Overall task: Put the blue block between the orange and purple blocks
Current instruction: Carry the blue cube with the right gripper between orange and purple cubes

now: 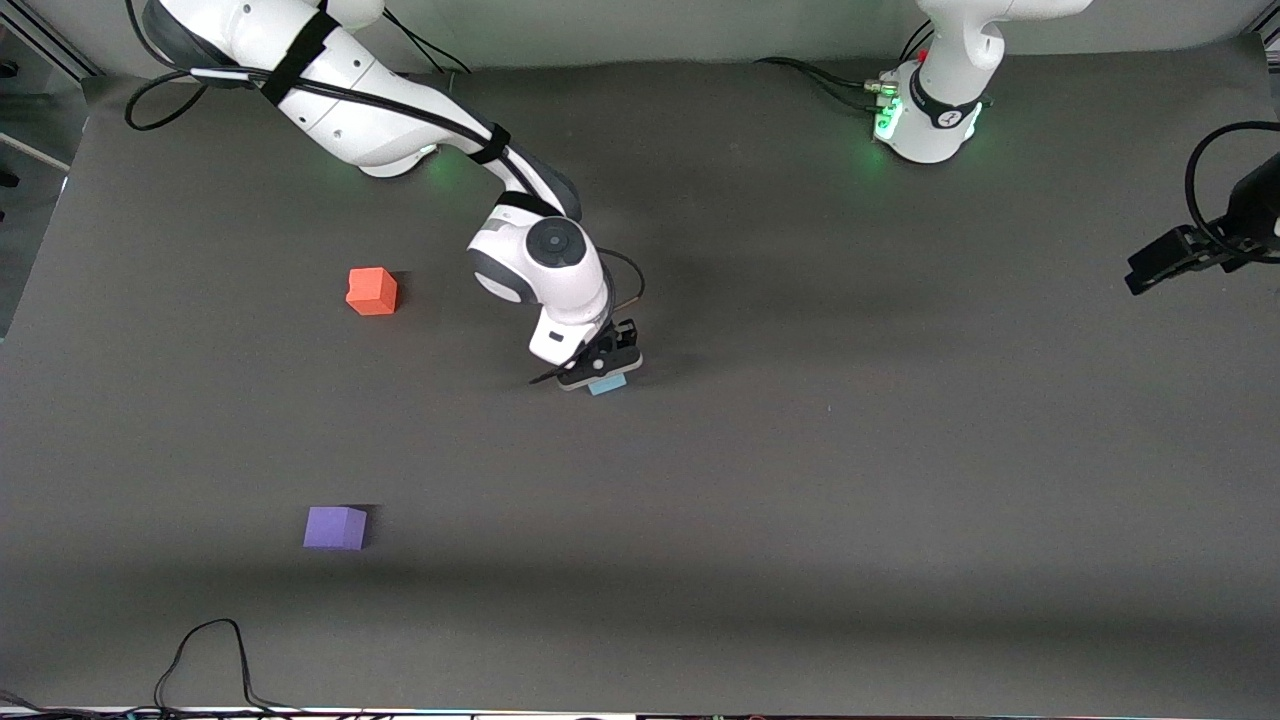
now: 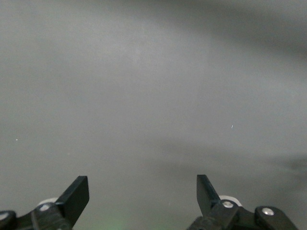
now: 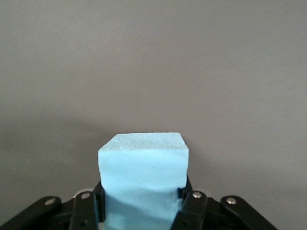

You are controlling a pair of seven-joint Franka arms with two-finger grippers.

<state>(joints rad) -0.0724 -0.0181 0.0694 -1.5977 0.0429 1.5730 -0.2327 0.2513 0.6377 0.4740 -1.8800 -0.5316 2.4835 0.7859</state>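
Near the middle of the dark table [image 1: 800, 480], the right gripper [image 1: 603, 368] is down at the surface with its fingers [image 3: 184, 203] pressed against two opposite sides of the blue block [image 3: 143, 179]. That block sits squarely between the jaws, its upper face standing clear above the fingertips in the right wrist view. From the front camera only a sliver of blue [image 1: 607, 385] peeks out beneath the gripper, at about five o'clock from the wrist.

From the blue block, the orange block [image 1: 372, 291] lies at about ten o'clock and the purple block [image 1: 335, 527] at about eight o'clock, both well apart from it and toward the right arm's end of the table. The purple one is nearer the front camera than the orange.

At the left arm's end, the left gripper [image 2: 143, 194] waits above bare table, jaws spread wide with nothing between them.
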